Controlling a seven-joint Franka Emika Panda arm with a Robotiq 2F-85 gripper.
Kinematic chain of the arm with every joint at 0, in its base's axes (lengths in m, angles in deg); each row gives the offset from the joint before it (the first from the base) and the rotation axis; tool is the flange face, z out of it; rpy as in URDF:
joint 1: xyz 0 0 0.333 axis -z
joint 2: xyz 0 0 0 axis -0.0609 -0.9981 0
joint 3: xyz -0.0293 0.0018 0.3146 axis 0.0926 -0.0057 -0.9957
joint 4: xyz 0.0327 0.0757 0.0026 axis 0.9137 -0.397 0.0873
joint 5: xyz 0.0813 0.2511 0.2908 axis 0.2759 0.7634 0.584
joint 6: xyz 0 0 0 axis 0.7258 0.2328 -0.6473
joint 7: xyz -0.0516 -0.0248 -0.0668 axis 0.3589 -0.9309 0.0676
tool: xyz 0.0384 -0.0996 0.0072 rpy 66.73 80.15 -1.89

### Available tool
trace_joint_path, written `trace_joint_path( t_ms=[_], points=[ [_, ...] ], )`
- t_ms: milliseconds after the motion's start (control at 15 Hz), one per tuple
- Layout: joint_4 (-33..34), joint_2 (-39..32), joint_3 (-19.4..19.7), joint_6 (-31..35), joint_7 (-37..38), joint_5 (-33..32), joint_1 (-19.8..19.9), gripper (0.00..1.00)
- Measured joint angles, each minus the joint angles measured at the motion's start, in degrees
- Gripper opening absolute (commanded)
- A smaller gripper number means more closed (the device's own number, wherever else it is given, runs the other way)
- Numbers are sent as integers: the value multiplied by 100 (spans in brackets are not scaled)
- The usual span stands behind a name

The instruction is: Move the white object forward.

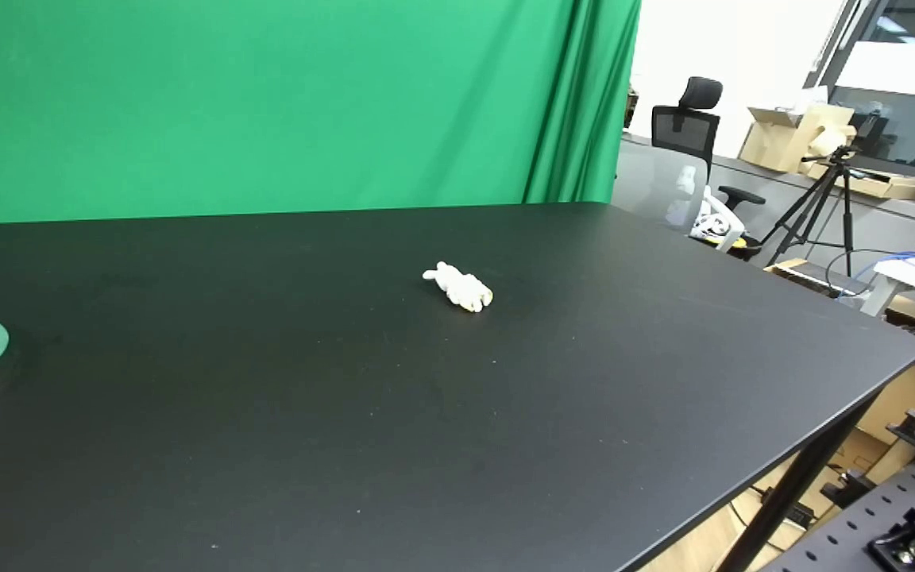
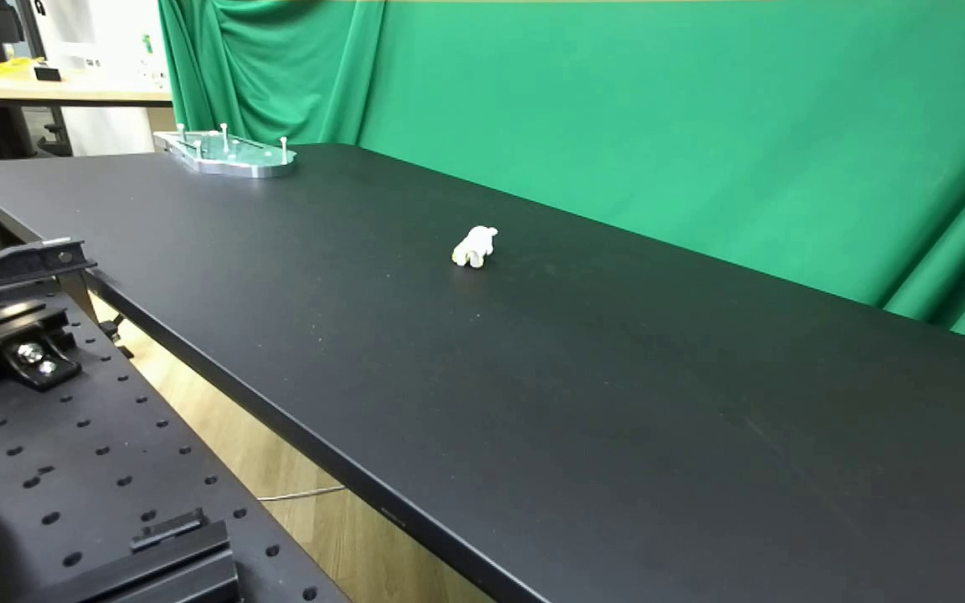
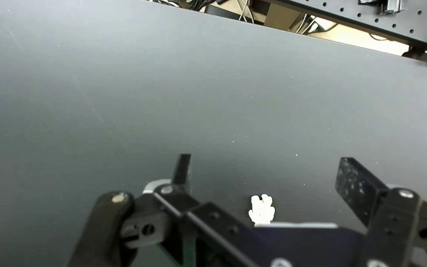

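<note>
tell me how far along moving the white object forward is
No forward move can be confirmed as done; the white object lies on the black table. Nothing is in hand: the gripper stands open in the wrist view, out of sight in both exterior views. Probably left: reaching the object, moving it forward, letting go.

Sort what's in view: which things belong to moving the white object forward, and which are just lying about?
For the job:
white object
gripper, open

Just lying about:
plate with pegs
office chair
tripod
cardboard box
</note>
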Motion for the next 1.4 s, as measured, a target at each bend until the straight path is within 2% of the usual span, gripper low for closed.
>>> trace_joint_path(
  t_ms=[667,867,1067,1267,1400],
  points=[
    [-3,-84,-16,34,-20,-7,0,100],
    [-11,-335,-82,375,130,-70,2,100],
    [-50,-750,-219,1187,754,-319,18,100],
    [-94,-1282,-427,2060,1720,-587,72,100],
    [-91,-1642,-546,2411,2321,-690,85,100]
  ],
)
